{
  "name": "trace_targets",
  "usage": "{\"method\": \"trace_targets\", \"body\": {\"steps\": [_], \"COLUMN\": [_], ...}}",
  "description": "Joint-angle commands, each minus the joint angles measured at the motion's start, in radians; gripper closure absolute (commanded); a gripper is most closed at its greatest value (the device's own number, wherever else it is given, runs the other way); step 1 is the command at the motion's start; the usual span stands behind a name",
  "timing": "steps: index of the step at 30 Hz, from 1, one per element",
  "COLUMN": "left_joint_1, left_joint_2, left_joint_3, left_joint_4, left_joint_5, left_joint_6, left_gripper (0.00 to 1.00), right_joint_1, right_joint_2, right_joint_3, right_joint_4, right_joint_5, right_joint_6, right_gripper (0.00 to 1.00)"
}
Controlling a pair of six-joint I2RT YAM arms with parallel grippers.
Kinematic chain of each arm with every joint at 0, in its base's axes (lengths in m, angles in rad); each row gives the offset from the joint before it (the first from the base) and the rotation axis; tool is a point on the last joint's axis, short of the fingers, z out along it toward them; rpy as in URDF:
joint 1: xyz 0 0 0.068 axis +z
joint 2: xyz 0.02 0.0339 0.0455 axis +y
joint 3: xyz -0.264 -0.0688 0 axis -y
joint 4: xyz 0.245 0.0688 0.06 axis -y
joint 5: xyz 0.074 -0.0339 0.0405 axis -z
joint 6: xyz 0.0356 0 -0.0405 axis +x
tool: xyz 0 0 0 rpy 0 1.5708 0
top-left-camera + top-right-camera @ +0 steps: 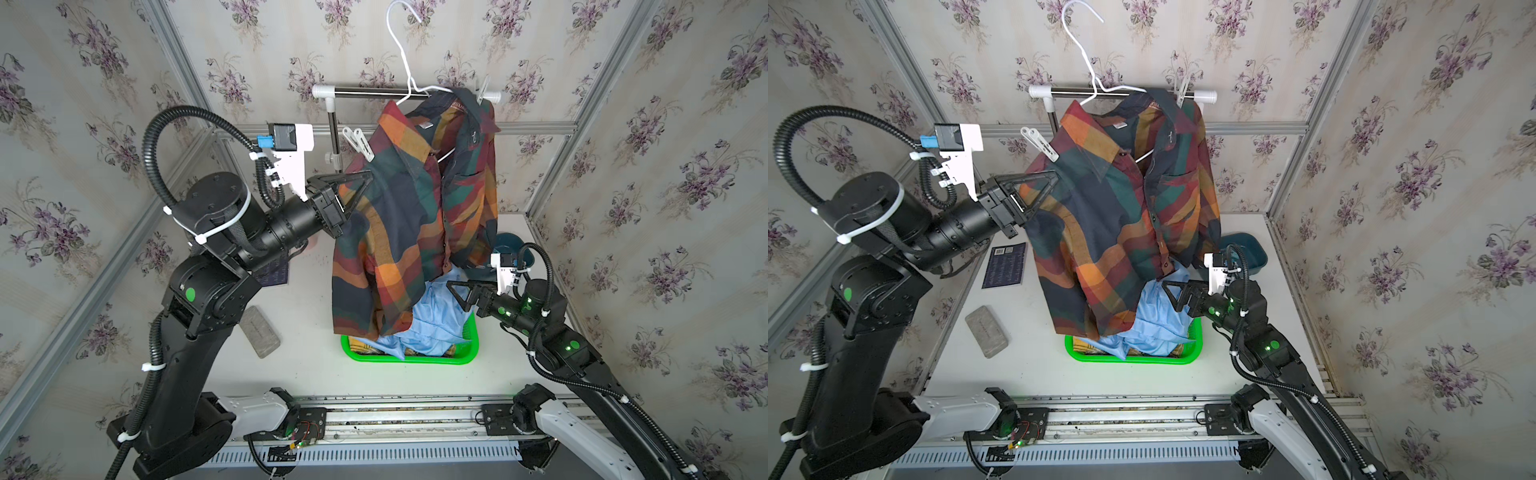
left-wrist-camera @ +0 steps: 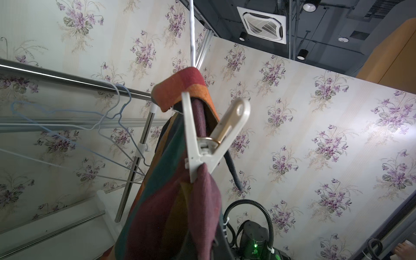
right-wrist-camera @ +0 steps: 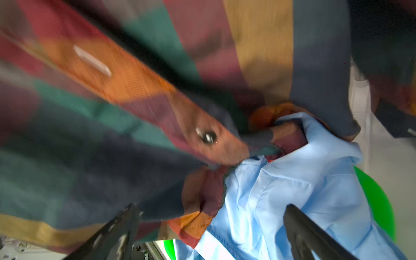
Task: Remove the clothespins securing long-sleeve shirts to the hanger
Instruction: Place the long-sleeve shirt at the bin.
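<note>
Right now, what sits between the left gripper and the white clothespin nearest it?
Only a short fold of the dark plaid shirt, seen in both top views.

Pale clothespin [image 1: 358,143] on dark plaid shirt [image 1: 415,216]

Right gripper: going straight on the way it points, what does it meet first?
The right gripper, open, would likely meet the light blue shirt first, or the dark plaid shirt hem hanging beside it; depth is unclear.
</note>
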Motion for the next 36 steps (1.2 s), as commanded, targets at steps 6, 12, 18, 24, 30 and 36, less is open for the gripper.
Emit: {"method": "trace_targets", "body": {"steps": [6, 12, 18, 24, 30, 36], "left_joint_1": [0.023, 0.032, 0.035, 0.035, 0.034, 0.034], "left_joint_2": [-0.181, -0.19, -0.164, -0.136, -0.082, -0.025], "left_joint_3": [-0.251, -0.216, -0.165, -0.119, -0.047, 0.023], "left_joint_4": [0.073, 0.029, 0.024, 0.028, 0.035, 0.037], "left_joint_5": [-0.032, -0.017, 0.013, 0.015, 0.022, 0.051], "left_joint_6": [0.05, 0.076, 0.077, 0.068, 0.085, 0.096], "left_gripper": [1.0, 1.0, 1.0, 1.0, 1.0, 1.0], "right_joint_1": [-0.231, -0.613, -0.433, -0.202, 0.061, 0.249], "right_joint_2": [0.004, 0.146, 0.437, 0.593, 0.536, 0.385], "right_joint_3": [0.096, 0.021, 0.088, 0.171, 0.169, 0.171], "right_joint_4": [-0.073, 0.176, 0.364, 0.454, 0.434, 0.415], "right_joint_5": [0.032, -0.201, -0.089, -0.051, -0.118, -0.098], "right_joint_6": [-0.003, 0.132, 0.083, 0.107, 0.125, 0.189], "right_gripper": [0.0, 0.0, 0.0, 0.02, 0.04, 0.02]}}
